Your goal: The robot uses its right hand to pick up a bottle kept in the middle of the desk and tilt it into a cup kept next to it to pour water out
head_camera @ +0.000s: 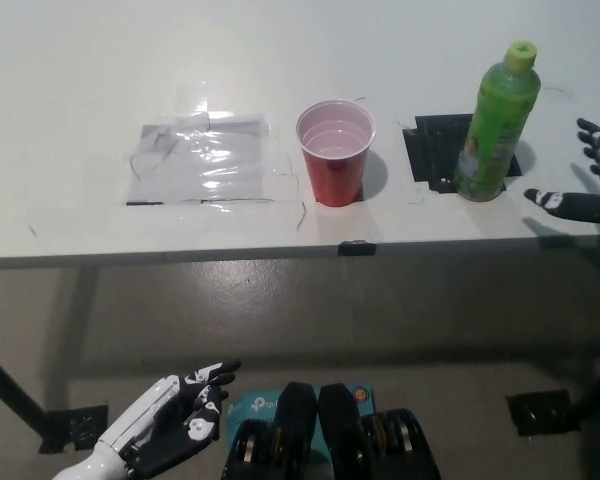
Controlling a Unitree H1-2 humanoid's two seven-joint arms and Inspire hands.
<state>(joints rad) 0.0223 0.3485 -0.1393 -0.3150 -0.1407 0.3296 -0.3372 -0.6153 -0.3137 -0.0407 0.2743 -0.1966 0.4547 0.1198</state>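
Only the head view is given here, so everything is read off that. The green bottle is seen standing upright on the white tabletop, on a patch of black tape, with its cap on. The red cup is parked just beside it toward the middle, open side up and apart from the bottle. A sheet of clear plastic is taped down further along. The black right hand is caught at the right edge, near the bottle but not touching it, fingers spread apart and nothing held; part of it is cut off by the frame. The white left hand is resting low, below the tabletop edge, fingers loosely apart and empty. As for handling: the bottle is probably thin plastic, so a bit squashy and slick, and how full it is can't be told through the green. It would likely be best grabbed around the labelled middle of the body, not the narrow neck, so it can be tilted over the cup without slipping. The cup looks light and could get knocked over easily.
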